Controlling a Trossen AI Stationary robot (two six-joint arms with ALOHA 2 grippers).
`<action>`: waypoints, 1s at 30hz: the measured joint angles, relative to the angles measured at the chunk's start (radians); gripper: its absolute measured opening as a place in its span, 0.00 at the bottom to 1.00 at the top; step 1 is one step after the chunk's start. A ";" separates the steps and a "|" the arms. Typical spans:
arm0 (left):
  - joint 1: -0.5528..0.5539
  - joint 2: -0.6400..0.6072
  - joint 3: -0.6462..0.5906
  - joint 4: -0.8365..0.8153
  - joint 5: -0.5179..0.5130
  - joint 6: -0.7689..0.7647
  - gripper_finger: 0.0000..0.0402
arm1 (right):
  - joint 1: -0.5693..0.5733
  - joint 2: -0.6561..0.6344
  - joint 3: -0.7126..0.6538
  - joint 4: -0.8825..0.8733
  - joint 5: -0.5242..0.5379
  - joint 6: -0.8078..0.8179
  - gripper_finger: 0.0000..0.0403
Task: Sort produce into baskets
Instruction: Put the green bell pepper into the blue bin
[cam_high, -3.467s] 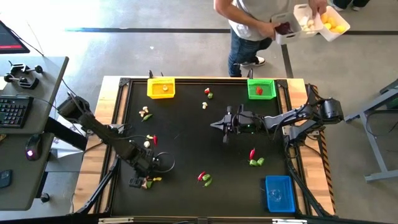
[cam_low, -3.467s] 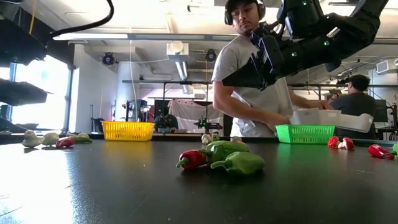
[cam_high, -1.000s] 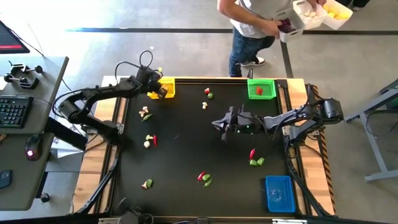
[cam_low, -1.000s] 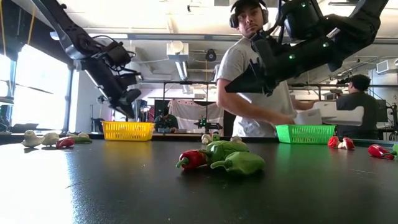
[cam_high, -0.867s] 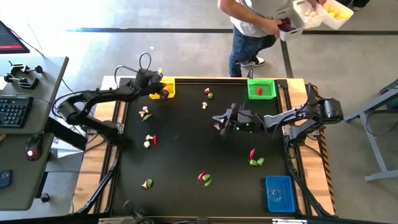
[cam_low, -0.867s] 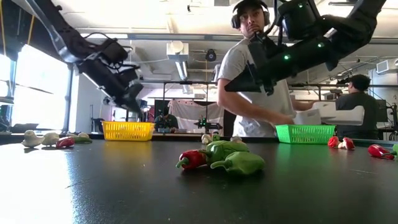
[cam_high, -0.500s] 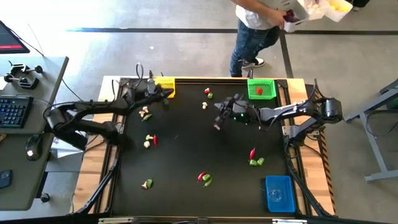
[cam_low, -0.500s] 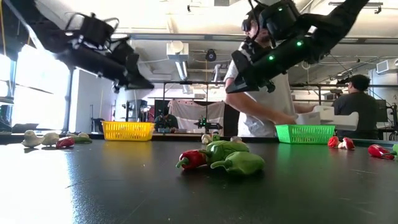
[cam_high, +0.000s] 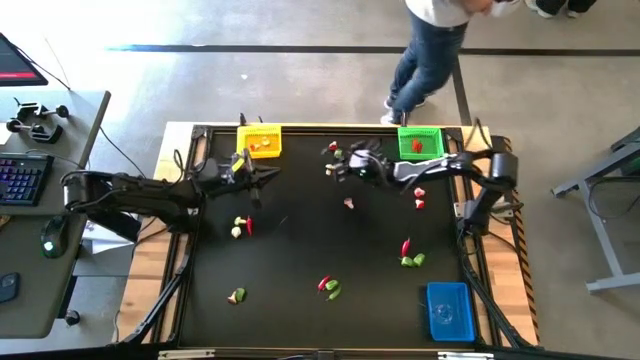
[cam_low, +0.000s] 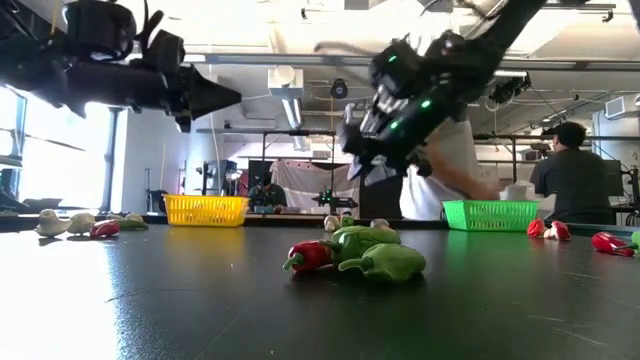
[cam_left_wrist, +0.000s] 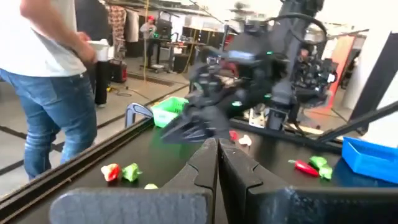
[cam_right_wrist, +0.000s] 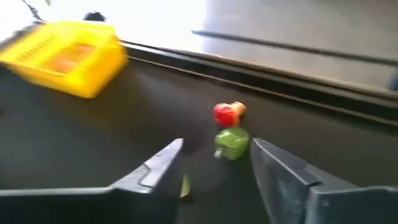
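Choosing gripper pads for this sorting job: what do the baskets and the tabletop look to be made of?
The yellow basket and the green basket look like moulded plastic mesh: bright uniform colour, open lattice walls. The tabletop looks like smooth, semi-gloss black sheet, reflecting light; exact material unclear.

I am not finding any readable text, label, brand, number or sign anywhere around my claws.
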 joint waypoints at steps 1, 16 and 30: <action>-0.007 0.000 0.000 -0.002 -0.002 0.007 0.00 | -0.009 0.026 0.034 -0.046 0.007 0.022 0.48; -0.036 0.001 0.000 -0.034 -0.012 0.042 0.00 | -0.092 0.271 0.364 -0.420 -0.015 0.134 0.61; -0.035 0.001 0.001 -0.039 -0.012 0.042 0.00 | -0.137 0.285 0.365 -0.480 -0.141 0.131 0.47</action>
